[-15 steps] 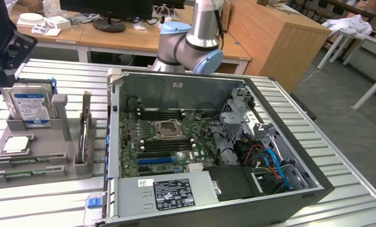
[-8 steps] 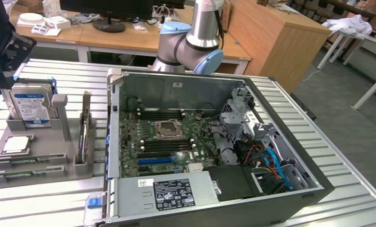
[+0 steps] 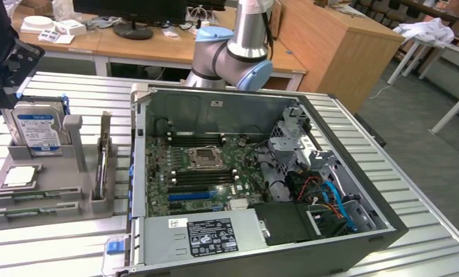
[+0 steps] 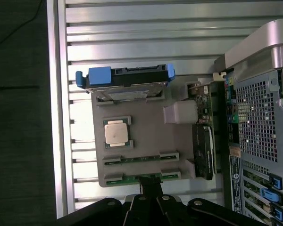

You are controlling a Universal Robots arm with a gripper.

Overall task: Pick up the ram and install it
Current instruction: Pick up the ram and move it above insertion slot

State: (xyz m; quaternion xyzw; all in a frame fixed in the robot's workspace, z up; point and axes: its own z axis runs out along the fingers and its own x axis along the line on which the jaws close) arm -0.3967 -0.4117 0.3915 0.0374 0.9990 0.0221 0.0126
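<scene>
Two ram sticks stand on edge in the front slots of the grey holder tray [image 3: 68, 193]: one ram [image 3: 31, 198] [image 4: 141, 158] and a second ram [image 3: 28, 213] [image 4: 127, 179] beside it. My gripper [image 4: 148, 187] hangs high above the tray, shut with nothing between its fingers, its tips over the ram stick nearest the tray's edge and apart from it. A dark part of the arm's end [image 3: 6, 63] hangs at the exterior view's left. The open computer case [image 3: 383, 225] shows the motherboard [image 3: 202, 167] with black memory slots [image 3: 202, 140] on both sides of the processor socket.
The tray also carries an upright silver hard drive [image 3: 33, 130] [image 4: 125, 82], a square processor chip [image 3: 22, 175] [image 4: 117, 132] and a card standing on edge [image 3: 104, 158]. The case stands close against the tray's side. All rest on a slatted metal table [image 3: 52, 254].
</scene>
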